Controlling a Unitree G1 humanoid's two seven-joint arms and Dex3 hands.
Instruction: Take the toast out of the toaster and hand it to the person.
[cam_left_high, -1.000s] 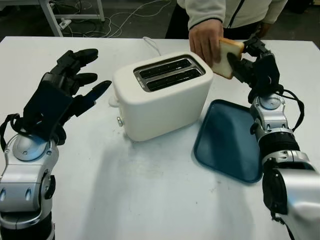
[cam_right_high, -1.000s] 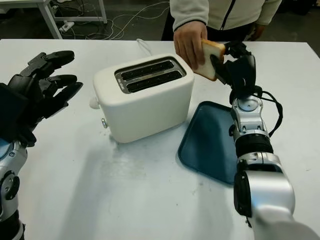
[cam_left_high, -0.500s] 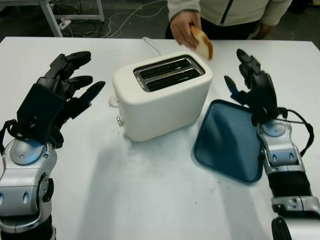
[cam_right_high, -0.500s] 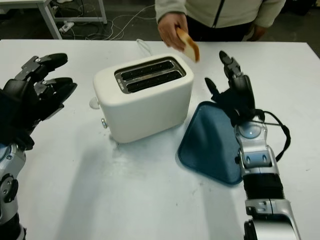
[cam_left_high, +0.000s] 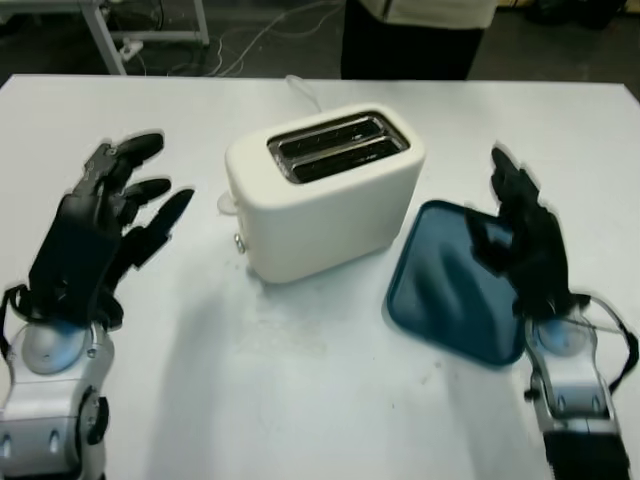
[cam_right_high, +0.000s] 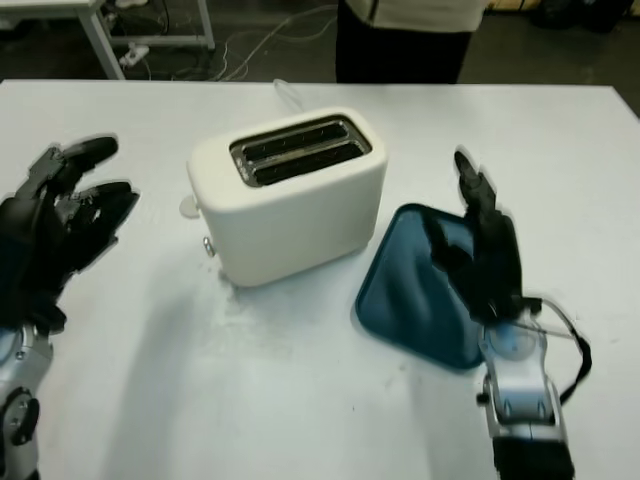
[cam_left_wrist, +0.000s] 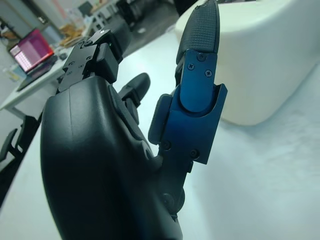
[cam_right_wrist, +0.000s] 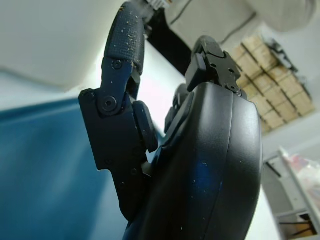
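White two-slot toaster (cam_left_high: 325, 190): mid-table, slots look empty; toast location cannot tell. Toast likely light, crumbly; pinch by crust edges. Right hand (cam_left_high: 525, 245): open, holds nothing, over blue tray (cam_left_high: 440, 290). Left hand (cam_left_high: 100, 225): open, beside toaster. Person (cam_left_high: 415, 35) at far edge

You've got the toaster (cam_left_high: 322, 190) on the table (cam_left_high: 300, 400), between the two hands: left hand (cam_left_high: 95, 235) off on one side, right hand (cam_left_high: 525, 245) about as far on the other. The tray (cam_left_high: 445, 285) lies flat just beside the toaster, under and inboard of the right hand. Person (cam_left_high: 415, 30) stands beyond the table's far edge, ahead of both hands.
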